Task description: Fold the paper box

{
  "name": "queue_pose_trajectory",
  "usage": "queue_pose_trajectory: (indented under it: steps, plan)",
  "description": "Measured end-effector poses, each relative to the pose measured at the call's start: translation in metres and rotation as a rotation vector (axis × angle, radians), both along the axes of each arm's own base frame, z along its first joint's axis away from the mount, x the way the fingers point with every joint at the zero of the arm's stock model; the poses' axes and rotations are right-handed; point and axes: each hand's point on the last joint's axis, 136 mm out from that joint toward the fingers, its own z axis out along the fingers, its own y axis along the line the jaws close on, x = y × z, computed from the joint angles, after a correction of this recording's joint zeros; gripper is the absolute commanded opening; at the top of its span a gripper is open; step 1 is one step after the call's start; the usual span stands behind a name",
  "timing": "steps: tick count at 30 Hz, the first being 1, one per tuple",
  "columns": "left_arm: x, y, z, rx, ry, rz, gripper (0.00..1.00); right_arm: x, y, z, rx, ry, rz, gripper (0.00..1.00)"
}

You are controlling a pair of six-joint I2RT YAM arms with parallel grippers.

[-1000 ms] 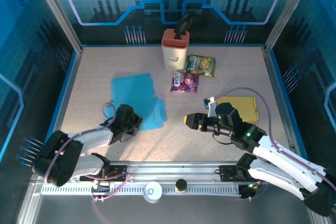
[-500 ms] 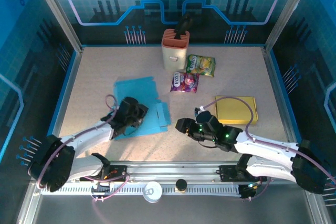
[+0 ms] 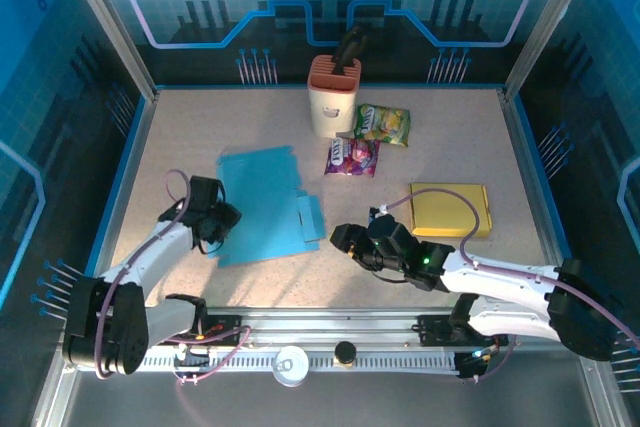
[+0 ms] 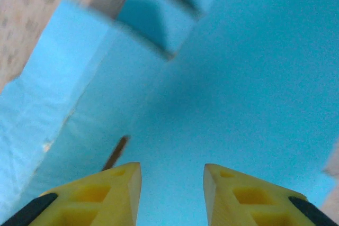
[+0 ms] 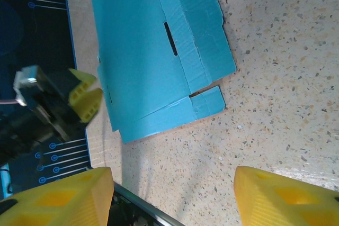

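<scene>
The blue paper box (image 3: 265,202) lies unfolded and flat on the left half of the table, a small flap (image 3: 310,217) sticking out of its right edge. My left gripper (image 3: 222,217) is at the sheet's left edge, open. In the left wrist view its yellow fingers (image 4: 119,189) hover just over the blue sheet (image 4: 212,88) with nothing between them. My right gripper (image 3: 340,239) is open, above bare table just right of the flap. The right wrist view has the sheet (image 5: 153,51) ahead of the wide-apart fingers (image 5: 69,197) and the left gripper (image 5: 85,99) beyond it.
An orange-and-white holder (image 3: 333,95) stands at the back centre. Two snack packets (image 3: 383,124) (image 3: 351,157) lie in front of it. A yellow pad (image 3: 450,209) lies to the right, behind my right arm. The table's near rail (image 5: 137,207) runs some way in front of the right gripper.
The left gripper pulled back from the sheet's middle to its left edge. The sheet shifted a little and now lies flat. The right gripper advanced left toward the flap.
</scene>
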Motion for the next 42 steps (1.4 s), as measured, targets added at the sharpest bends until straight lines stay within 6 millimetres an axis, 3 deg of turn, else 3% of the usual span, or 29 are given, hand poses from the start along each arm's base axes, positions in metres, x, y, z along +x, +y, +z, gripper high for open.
queue_pose_trajectory:
  steps: [4, 8, 15, 22, 25, 28, 31, 36, 39, 42]
  plan:
    - [-0.022, -0.008, -0.025, -0.026, 0.053, -0.013, 0.31, 0.0, 0.001, 0.001, 0.007, 0.002, -0.004, 0.62]
    - [-0.014, -0.034, -0.021, -0.068, -0.009, -0.041, 0.28, 0.001, 0.001, 0.002, 0.021, 0.004, -0.01, 0.62]
    - [-0.019, -0.087, -0.025, -0.184, -0.09, -0.013, 0.21, -0.001, -0.006, -0.011, 0.015, 0.027, -0.031, 0.62]
    - [-0.019, -0.138, -0.017, -0.271, -0.109, -0.038, 0.27, -0.002, -0.012, -0.039, 0.016, 0.104, -0.088, 0.62]
    - [-0.017, -0.15, -0.007, -0.299, -0.124, -0.056, 0.32, -0.002, -0.013, -0.056, 0.021, 0.149, -0.121, 0.62]
    - [-0.016, -0.146, 0.0, -0.282, -0.126, -0.067, 0.35, -0.002, -0.012, -0.07, 0.026, 0.188, -0.149, 0.61]
    - [-0.009, -0.129, 0.016, -0.24, -0.149, -0.069, 0.37, 0.001, -0.009, -0.075, 0.043, 0.208, -0.173, 0.6]
    - [0.018, -0.071, 0.042, -0.147, -0.202, 0.002, 0.37, 0.004, -0.008, -0.075, 0.062, 0.214, -0.206, 0.59]
    - [0.03, -0.044, 0.034, -0.079, -0.161, 0.008, 0.35, 0.004, -0.009, -0.075, 0.062, 0.212, -0.222, 0.6]
    - [0.035, -0.037, 0.009, -0.048, -0.074, -0.04, 0.31, 0.005, -0.011, -0.074, 0.055, 0.214, -0.235, 0.61]
